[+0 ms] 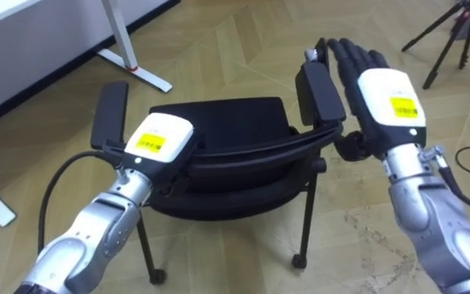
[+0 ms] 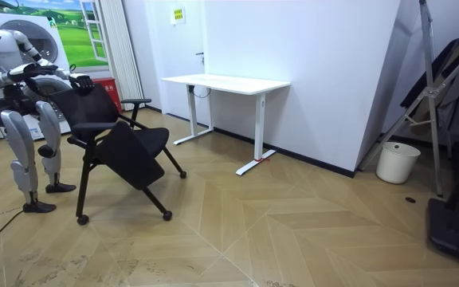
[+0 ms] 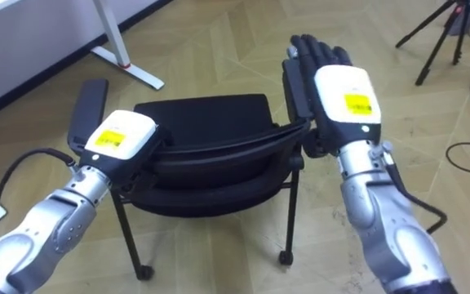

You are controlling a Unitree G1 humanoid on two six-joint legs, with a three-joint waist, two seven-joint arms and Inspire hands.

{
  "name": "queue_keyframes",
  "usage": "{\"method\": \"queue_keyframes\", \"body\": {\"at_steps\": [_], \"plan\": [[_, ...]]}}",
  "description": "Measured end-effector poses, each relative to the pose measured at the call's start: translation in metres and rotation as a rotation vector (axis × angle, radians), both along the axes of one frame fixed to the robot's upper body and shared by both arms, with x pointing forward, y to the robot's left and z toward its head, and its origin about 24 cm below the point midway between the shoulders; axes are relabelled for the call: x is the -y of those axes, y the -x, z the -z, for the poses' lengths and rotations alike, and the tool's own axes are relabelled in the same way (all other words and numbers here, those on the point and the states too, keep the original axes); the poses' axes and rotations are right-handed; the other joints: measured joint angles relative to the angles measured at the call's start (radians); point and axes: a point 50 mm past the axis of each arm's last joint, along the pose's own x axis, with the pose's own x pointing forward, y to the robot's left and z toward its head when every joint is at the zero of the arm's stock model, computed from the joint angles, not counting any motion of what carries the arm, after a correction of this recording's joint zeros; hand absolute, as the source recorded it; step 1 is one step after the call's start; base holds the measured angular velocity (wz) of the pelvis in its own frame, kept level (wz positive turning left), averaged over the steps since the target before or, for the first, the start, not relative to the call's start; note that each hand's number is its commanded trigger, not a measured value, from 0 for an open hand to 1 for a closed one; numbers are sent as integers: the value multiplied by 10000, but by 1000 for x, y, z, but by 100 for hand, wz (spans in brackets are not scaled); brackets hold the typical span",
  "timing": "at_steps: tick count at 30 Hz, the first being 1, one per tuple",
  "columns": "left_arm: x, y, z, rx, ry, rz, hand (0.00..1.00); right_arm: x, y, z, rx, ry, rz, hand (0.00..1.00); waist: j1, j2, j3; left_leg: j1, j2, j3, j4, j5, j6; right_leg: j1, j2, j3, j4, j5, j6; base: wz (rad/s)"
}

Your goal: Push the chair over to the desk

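Note:
A black chair (image 1: 219,122) on small casters stands right in front of me on the wooden floor, its backrest (image 1: 251,155) toward me and its seat facing away. My left hand (image 1: 161,139) lies on the backrest's top edge near the left armrest (image 1: 111,114); its fingers are hidden under the hand. My right hand (image 1: 386,98) moves in the air just outside the right armrest (image 1: 318,90), fingers straight and pointing forward. In the room view the chair (image 2: 126,147) stands at the left with the robot behind it, both arms reaching toward it.
A white desk (image 2: 229,84) stands against the wall ahead, and its leg (image 1: 125,49) shows just beyond the chair's left side. A tripod (image 1: 451,33) stands at the far right. A white bin (image 2: 397,162) stands by the wall. Open wooden floor lies beyond the chair.

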Motion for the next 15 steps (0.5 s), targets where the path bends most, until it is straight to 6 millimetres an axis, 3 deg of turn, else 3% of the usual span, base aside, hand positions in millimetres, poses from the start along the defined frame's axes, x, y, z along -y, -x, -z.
{"method": "queue_keyframes", "body": {"at_steps": [6,15], "plan": [[2,1,-1,134,-70,328,100,-10,2,7,-614,827,-521,0,108,-14,9,-14,-3,-21,-20,-1,-1,-15,7,-21,-1,1,-1,0],[13,-1,-4,199,-111,965,100,-40,10,14,-1363,1610,-1986,0,569,-15,7,-40,-1,-33,-5,-2,-2,-22,-2,-122,-3,0,-1,1]]}}
